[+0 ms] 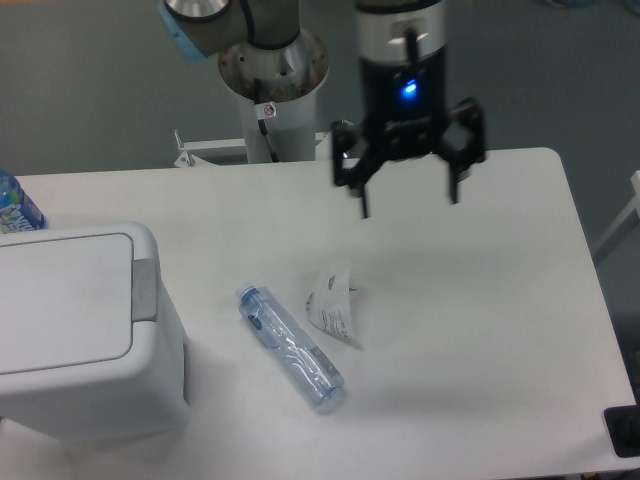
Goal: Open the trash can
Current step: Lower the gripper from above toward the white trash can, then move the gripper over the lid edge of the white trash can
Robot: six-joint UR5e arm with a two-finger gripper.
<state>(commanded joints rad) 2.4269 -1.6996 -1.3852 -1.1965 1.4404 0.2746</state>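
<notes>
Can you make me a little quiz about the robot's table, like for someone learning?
1. True or false: the trash can has its lid shut.
2. What lies closest to the clear bottle lying on the table? A) a crumpled wrapper B) a spoon C) a red cup
3. Fill in: the tool hangs over the table with its fingers spread ____.

Key
1. True. The flat lid panel sits closed, with the grey button on its right edge untouched.
2. A. The crumpled wrapper lies just right of the bottle.
3. Open, and it holds nothing.
</notes>
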